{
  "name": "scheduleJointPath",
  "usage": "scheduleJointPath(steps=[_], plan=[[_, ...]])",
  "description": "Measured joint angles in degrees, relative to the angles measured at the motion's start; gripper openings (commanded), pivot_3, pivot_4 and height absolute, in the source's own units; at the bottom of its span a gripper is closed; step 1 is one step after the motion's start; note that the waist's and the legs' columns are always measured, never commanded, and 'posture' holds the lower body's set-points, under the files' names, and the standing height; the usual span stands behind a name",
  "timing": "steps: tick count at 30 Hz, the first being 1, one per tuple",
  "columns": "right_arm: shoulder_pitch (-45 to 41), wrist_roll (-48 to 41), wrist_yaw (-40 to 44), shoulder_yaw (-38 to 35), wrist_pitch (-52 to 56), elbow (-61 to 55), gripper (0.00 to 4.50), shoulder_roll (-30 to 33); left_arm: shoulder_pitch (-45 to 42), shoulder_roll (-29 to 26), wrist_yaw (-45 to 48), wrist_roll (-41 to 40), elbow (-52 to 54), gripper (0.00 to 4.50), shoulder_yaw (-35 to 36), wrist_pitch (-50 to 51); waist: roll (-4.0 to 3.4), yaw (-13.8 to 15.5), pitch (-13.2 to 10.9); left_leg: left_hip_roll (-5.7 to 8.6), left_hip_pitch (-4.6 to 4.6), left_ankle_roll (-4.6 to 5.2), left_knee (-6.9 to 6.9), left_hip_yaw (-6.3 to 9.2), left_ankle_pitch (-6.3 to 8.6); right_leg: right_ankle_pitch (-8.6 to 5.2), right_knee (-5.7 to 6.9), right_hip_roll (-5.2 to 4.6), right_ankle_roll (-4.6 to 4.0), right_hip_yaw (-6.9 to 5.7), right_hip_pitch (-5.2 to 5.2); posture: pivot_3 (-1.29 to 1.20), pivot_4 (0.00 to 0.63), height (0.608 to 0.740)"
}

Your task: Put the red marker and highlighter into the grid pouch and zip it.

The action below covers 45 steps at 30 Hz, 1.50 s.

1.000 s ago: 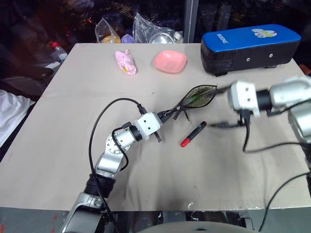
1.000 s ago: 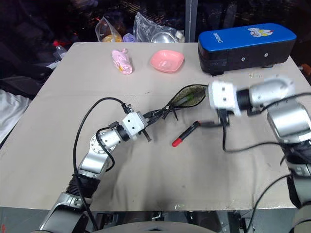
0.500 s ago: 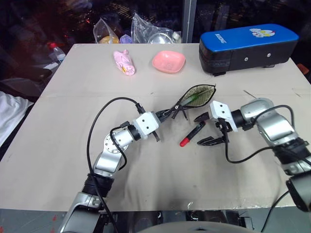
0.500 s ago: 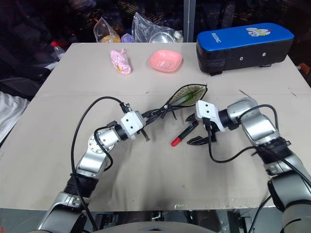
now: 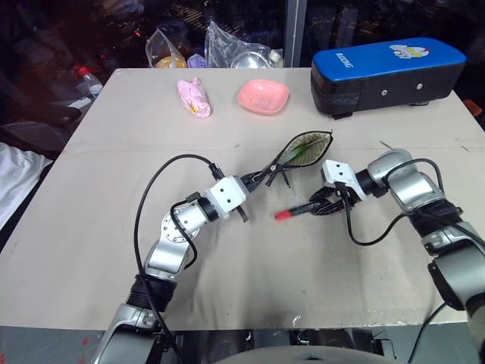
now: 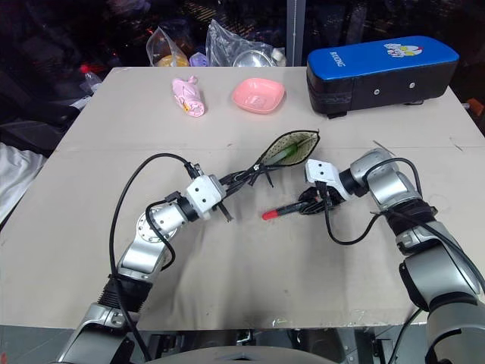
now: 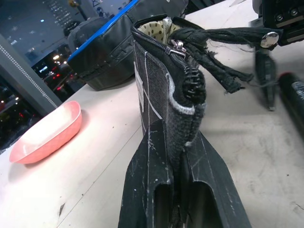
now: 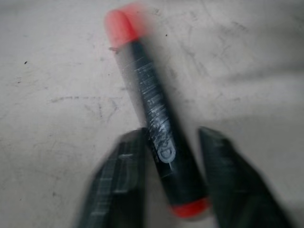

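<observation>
Now right hand straddles red marker (unclamped); left hand pinches grid pouch.

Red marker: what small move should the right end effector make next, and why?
Probably finish closing on the red marker: the right end effector straddles its barrel on the table, with a gap on one side. The left end effector holds the grid pouch open.

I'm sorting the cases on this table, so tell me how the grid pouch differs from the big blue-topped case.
The grid pouch is small, soft and flat; the blue-topped case is large and boxy. The pouch gapes open, showing a dotted lining; the case looks shut. The left hand holds the pouch up by one end at mid-table; the case sits untouched at the table's far edge. Both are mainly black.
</observation>
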<state>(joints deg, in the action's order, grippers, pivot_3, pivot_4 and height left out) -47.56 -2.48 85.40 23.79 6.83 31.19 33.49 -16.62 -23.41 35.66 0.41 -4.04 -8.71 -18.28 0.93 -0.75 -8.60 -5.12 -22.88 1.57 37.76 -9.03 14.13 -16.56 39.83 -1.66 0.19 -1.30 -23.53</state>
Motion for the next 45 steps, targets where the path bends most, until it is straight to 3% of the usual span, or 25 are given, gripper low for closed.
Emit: scheduleJointPath(steps=[9,15,19,28,35,43,44,45], plan=[[5.4,-0.5,0.3,-2.8,-1.5,-11.3,0.27,6.7,0.0,0.0,-0.3,0.0,0.4,0.0,-0.1,0.5,0.0,0.1,0.0,0.02,-0.02,0.0,0.0,0.03,0.0,0.0,0.0,-0.13,0.0,-0.01,0.0,0.0,0.15,0.74],[2.0,-3.9,-3.1,-11.1,1.6,-22.2,0.27,11.2,-1.0,0.1,0.6,0.0,0.4,0.0,-0.4,0.5,-0.01,-0.1,0.0,-0.01,0.01,-0.01,-0.01,0.03,0.0,0.0,0.01,-0.12,0.0,-0.03,-0.01,0.0,0.15,0.74],[-0.2,-3.3,-4.6,-13.2,0.2,-22.5,0.27,13.8,-1.1,0.1,0.9,-0.2,0.4,0.0,-0.4,0.5,0.0,0.1,0.0,0.03,0.0,0.0,-0.01,0.01,0.01,0.0,-0.03,-0.13,0.0,-0.04,0.0,0.0,0.15,0.74],[-3.2,6.0,-8.5,-10.8,-11.4,-16.5,0.27,15.3,-1.5,0.4,1.8,-0.2,0.3,0.0,-0.8,0.3,-0.01,-0.2,0.0,0.01,0.02,0.0,-0.01,-0.06,0.0,0.0,-0.01,-0.12,0.01,-0.01,-0.03,0.0,0.15,0.74],[-8.0,14.4,-13.7,-4.3,-25.8,-11.0,0.27,9.9,-1.9,0.6,2.0,0.4,0.3,0.0,-1.5,-0.8,-0.03,-0.2,0.0,-0.02,0.05,-0.01,-0.02,-0.14,0.0,-0.01,0.01,-0.13,0.01,-0.03,-0.06,0.0,0.15,0.74],[-9.3,16.0,-17.4,-2.2,-32.6,-9.8,4.1,5.2,-1.9,0.6,1.8,0.6,0.3,0.0,-1.6,-0.9,-0.03,0.1,0.0,-0.02,0.02,-0.01,-0.01,-0.15,0.0,0.0,0.0,-0.17,0.01,-0.06,-0.06,0.0,0.15,0.74],[-9.3,15.3,-17.8,-2.7,-31.3,-9.9,4.4,5.2,-1.9,0.6,1.7,0.6,0.3,0.0,-1.6,-0.9,-0.03,0.1,0.0,-0.02,0.02,-0.01,-0.01,-0.15,0.0,0.0,0.0,-0.18,0.01,-0.07,-0.06,0.0,0.15,0.74],[-9.3,14.7,-17.8,-3.4,-29.9,-10.1,4.4,5.2,-1.8,0.6,1.6,0.6,0.3,0.0,-1.6,-0.8,-0.03,0.1,0.0,-0.02,0.02,-0.01,-0.01,-0.15,0.0,0.0,0.01,-0.19,0.01,-0.07,-0.06,0.0,0.15,0.74]])
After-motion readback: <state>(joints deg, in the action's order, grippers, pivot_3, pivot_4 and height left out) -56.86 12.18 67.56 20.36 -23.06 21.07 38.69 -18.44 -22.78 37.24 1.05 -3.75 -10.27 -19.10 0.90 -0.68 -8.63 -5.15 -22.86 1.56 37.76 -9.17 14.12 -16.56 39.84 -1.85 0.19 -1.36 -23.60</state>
